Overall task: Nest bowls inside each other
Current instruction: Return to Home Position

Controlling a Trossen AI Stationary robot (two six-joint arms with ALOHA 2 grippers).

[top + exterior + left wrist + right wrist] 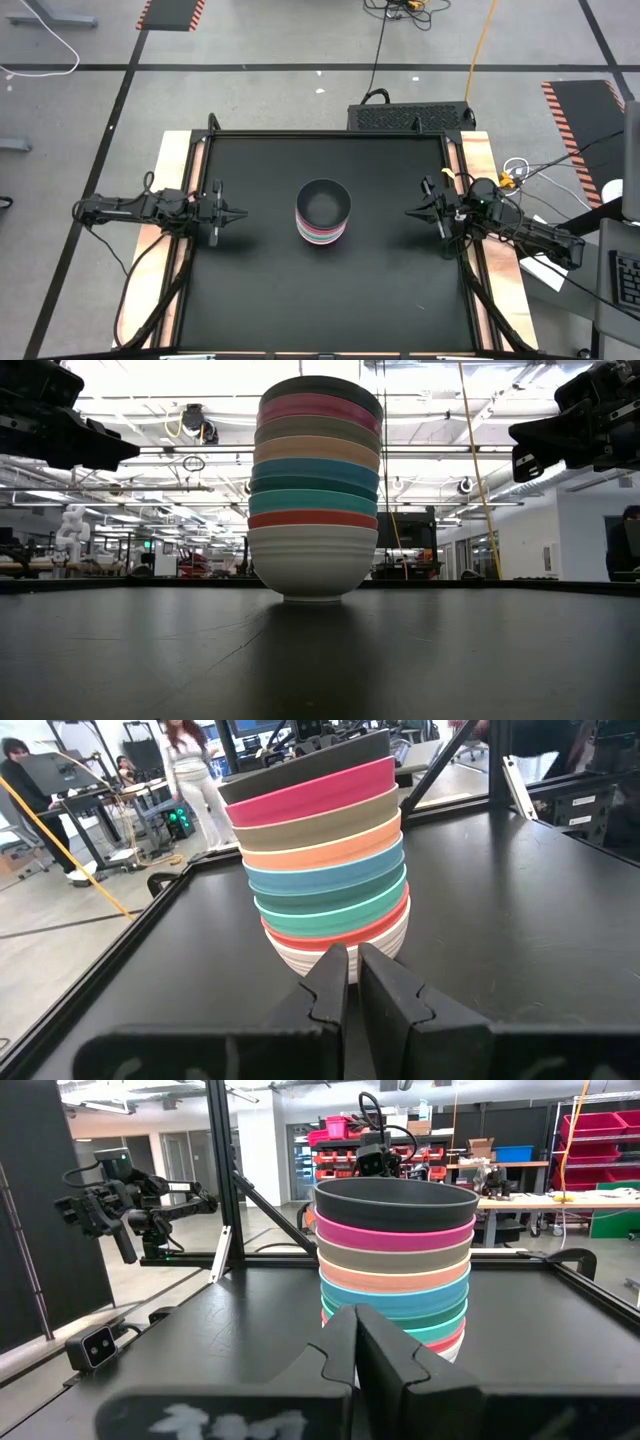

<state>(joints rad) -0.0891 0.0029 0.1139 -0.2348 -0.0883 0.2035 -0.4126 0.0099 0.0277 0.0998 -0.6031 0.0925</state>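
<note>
Beside the left edge of the surface point(260, 290), the left tool point(240, 213) hung clear of the black top, its fingers point(333, 985) pressed together on nothing, tips pointing inward. Straight ahead of those tips, well apart from them, stood the stack of bowls point(323, 212), roughly midway between the two tools. Nine bowls sat upright, each nested in the one below. The white bowl point(313, 560) was lowest, resting on the surface. Above it came the red-pink bowl point(313, 519), the turquoise bowl point(313, 502), the dark green bowl point(313, 485), the blue bowl point(315, 468), the orange bowl point(317, 450) and the tan bowl point(318, 430). The magenta bowl point(310, 800) followed, with the black bowl point(395, 1205) uppermost. Past the stack, facing the left tool across it, the right tool point(410, 211) hung near the right edge, likewise raised, its fingers point(340, 1345) pressed together and empty. Neither tool touched a bowl.
</note>
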